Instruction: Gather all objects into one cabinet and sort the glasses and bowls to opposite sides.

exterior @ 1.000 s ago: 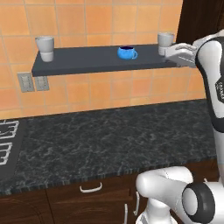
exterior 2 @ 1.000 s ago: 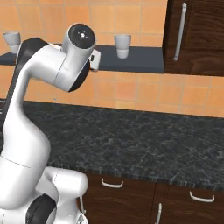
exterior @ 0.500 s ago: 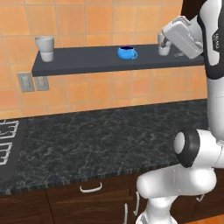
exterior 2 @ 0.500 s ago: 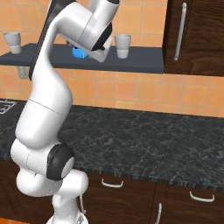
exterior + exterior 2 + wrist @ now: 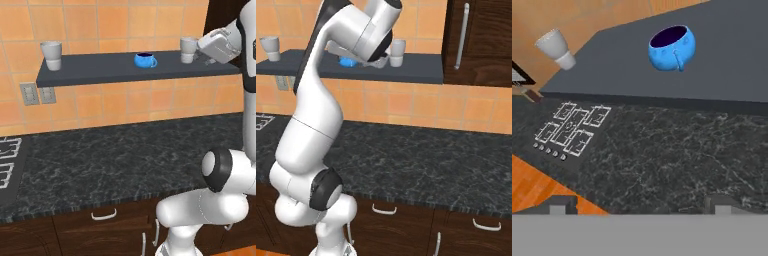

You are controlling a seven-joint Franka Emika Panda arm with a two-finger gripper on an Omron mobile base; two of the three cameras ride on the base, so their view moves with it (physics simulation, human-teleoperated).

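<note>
A white robot arm reaches up to a dark grey wall shelf in a tiled kitchen, its end effector raised at the shelf's right end with the jaws spread wide and nothing between them. In the hand view the two finger tips stand far apart at the bottom of the frame.

Just beside the end effector, on the shelf, stands a light grey tumbler, upright; from the right base view the same tumbler shows partly behind the arm's wrist. Whether the end effector touches it cannot be told.

Near the middle of the shelf sits the small blue handled bowl, upright, its inside dark; in the hand view the bowl has its handle turned toward the camera. A second pale tumbler stands at the shelf's far left end, well apart from the bowl.

The dark brown wall cabinet hangs just right of the shelf, its door closed, a long pale grey bar handle running down it. Below lies the black speckled countertop, with a cooktop at its left end.
</note>
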